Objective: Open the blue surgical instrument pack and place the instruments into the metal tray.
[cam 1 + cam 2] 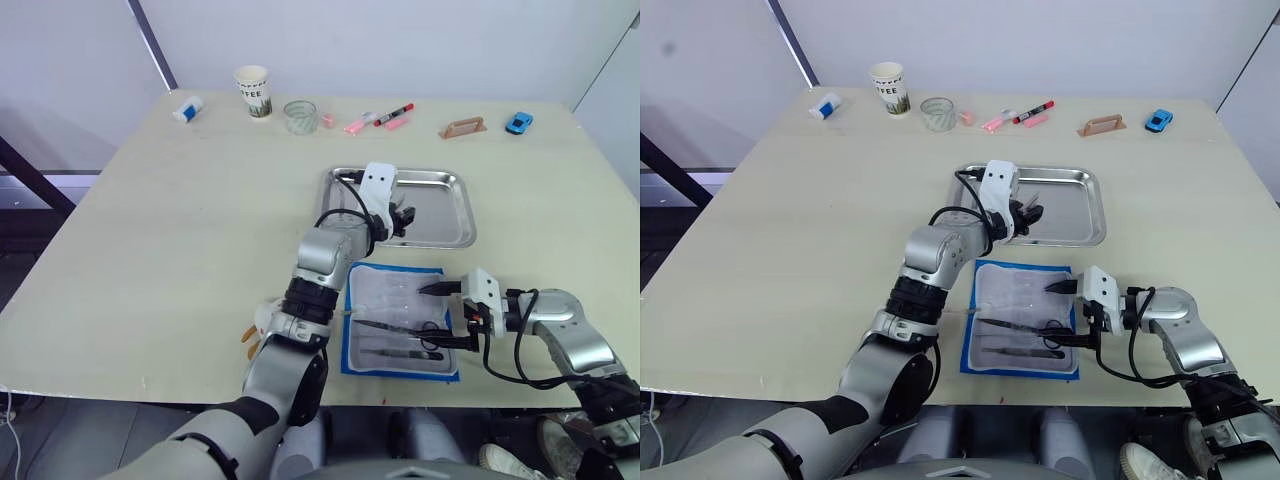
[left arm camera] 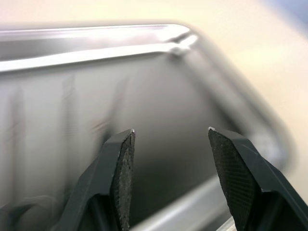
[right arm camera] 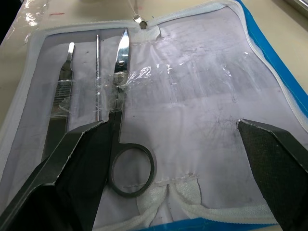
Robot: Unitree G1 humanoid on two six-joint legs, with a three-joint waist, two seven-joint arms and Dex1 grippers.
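Your right gripper is hanging open over the silver scissors in the open blue fabric pack; they might catch (clear pocket). Your left gripper is open above the shiny metal tray.

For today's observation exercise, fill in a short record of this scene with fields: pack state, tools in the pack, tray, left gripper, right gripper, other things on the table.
Pack state: blue pack lies open on the table, clear lining up.
Tools in the pack: scissors and two slimmer tools beside them, in the pockets.
Tray: metal tray just beyond the pack; contents hard to tell.
Left gripper: left gripper open, over the tray.
Right gripper: right gripper open, over the pack by the scissors.
Other things: paper cup, glass, markers, toy car.
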